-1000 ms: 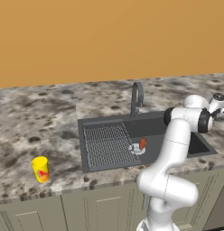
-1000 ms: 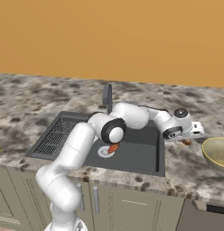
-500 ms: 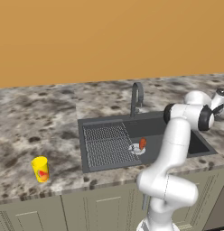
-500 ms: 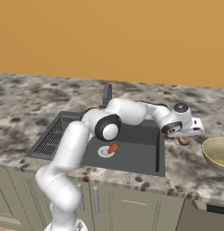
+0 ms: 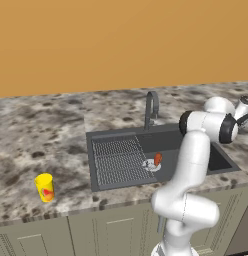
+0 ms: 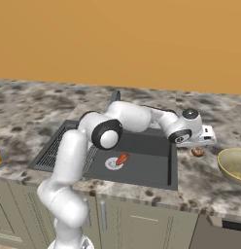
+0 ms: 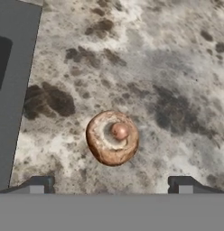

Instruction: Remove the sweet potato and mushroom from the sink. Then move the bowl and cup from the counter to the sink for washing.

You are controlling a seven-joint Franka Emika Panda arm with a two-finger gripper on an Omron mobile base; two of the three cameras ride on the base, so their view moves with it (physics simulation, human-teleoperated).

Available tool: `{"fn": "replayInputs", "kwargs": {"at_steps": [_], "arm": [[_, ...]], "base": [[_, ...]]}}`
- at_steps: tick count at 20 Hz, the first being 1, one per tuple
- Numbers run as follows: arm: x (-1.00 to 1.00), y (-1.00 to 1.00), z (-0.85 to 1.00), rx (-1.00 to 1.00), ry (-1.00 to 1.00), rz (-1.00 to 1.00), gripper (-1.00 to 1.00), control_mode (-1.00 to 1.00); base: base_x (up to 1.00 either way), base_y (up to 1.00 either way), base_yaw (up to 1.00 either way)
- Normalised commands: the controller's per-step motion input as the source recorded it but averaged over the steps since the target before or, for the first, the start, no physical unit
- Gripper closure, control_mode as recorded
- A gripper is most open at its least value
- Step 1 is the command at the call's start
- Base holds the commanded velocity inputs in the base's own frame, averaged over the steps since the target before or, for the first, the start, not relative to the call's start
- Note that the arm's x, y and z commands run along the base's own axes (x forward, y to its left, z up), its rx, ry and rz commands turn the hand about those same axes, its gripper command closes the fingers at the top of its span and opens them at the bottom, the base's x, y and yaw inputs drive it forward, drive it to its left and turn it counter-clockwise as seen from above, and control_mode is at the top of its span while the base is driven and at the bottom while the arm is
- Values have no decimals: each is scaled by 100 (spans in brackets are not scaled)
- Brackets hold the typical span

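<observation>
The arm rises from its base, bends at a dark elbow above the sink's (image 6: 142,170) front edge, and stretches out level to the right, past the basin's right rim. Its wrist hangs over the speckled stone surface (image 6: 200,180), with the pincer (image 6: 199,145) pointing down just above the mushroom (image 6: 197,152). In the hand view the pincer (image 7: 111,184) is spread wide: the two dark fingertips (image 7: 40,184) stand far apart at the bottom, and the mushroom (image 7: 112,137) lies between and ahead of them, touching neither. It rests on the surface with its pale stem stub facing up, just beside the sink's grey rim (image 7: 14,90).

The sweet potato (image 5: 157,159) lies inside the sink (image 5: 116,134), beside the round silver drain (image 5: 150,165) and to the right of the ribbed drainer grid (image 5: 118,161). The faucet (image 5: 151,106) stands behind the basin.

The bowl (image 6: 232,165) sits on the surface to the right of the mushroom, near it but apart. The cup (image 5: 45,187) stands upright on the surface well to the left of the sink, near the front edge.
</observation>
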Motion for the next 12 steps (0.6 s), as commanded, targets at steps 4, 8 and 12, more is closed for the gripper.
{"fn": "replayInputs", "kwargs": {"at_steps": [4, 8, 12], "arm": [[-29, 26, 14, 0, 0, -2, -100, -100], [-28, 34, 8, 0, 0, -4, -100, -100], [-28, 37, 5, 0, 0, -5, -100, -100]], "base": [[0, 0, 0], [0, 0, 0], [0, 0, 0]]}}
